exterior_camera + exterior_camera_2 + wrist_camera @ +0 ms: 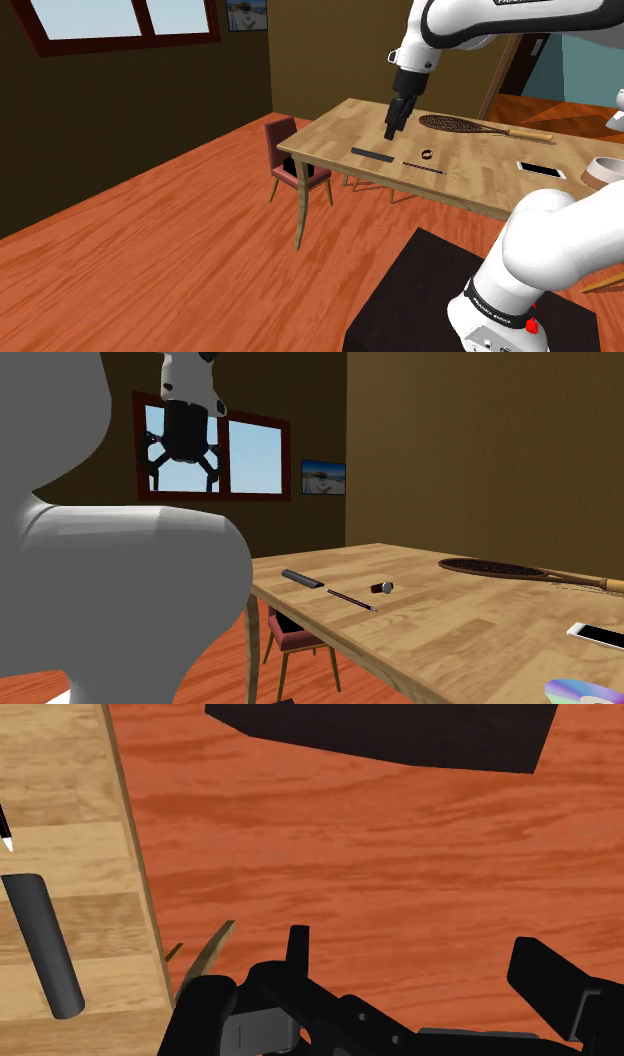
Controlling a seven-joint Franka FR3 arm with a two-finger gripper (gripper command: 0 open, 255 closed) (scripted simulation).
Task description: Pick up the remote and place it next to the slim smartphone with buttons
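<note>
Hanging in the air above the worktop, the tool is empty. Its two black fingers stand wide apart in the wrist view, and nothing is between them.

The remote is a long dark bar. It lies flat on the worktop, near the edge, just under the tool in the shoulder view. The tool does not touch it. In the wrist view the remote sits off to one side of the fingers, and the fingers point at the red-brown floor. So I think the tool is not lined up over the remote yet.

A thin pen lies just beside the remote. A racket lies farther back. The phone is white with a dark screen. It lies well apart from the remote, toward the shoulder view's right.

I think the job has hardly begun. Nothing is picked up. What is left is to come down over the remote, close on it, lift it, carry it across the worktop, and put it down next to the phone.
</note>
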